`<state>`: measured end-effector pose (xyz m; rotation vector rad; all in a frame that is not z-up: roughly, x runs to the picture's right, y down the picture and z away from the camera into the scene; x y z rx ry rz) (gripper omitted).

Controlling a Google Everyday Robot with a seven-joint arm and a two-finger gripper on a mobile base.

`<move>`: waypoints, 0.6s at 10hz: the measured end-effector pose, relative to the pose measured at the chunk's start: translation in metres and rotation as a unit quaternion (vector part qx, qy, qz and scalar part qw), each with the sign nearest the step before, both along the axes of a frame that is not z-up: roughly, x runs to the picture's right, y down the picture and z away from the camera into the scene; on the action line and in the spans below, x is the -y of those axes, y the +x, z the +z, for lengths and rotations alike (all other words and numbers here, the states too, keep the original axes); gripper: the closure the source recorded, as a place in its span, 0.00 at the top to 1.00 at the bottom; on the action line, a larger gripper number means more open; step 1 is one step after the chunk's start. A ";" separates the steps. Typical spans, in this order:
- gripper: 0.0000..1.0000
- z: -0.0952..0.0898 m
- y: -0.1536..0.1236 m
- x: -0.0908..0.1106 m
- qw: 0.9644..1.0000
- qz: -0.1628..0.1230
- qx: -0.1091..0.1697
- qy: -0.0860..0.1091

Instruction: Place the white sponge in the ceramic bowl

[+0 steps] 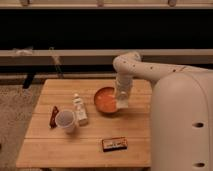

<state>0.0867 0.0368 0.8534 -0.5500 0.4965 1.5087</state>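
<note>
Now end effector [121, 104] hangs over the ceramic bowl's [103, 99] right rim, likely for the drop; white sponge [123, 104] seemingly pinched there, grip state unclear.

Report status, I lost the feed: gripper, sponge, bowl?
Gripper low over ceramic bowl's right rim. White sponge seemingly at the gripper's tip. Cup, bottle, dark packet all away from the bowl.

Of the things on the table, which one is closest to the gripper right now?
The orange ceramic bowl: the gripper hangs at its right rim, while the white cup, the white bottle and the dark packet sit farther left or nearer the front edge.
</note>
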 end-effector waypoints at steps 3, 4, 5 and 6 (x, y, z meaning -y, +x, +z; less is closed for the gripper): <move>0.59 0.019 -0.022 0.020 0.999 -0.011 0.017 0.030; 0.71 0.028 -0.034 0.022 0.999 -0.015 0.026 0.035; 0.78 0.033 -0.037 0.024 0.999 -0.017 0.030 0.041; 0.80 0.037 -0.038 0.025 0.998 -0.019 0.032 0.045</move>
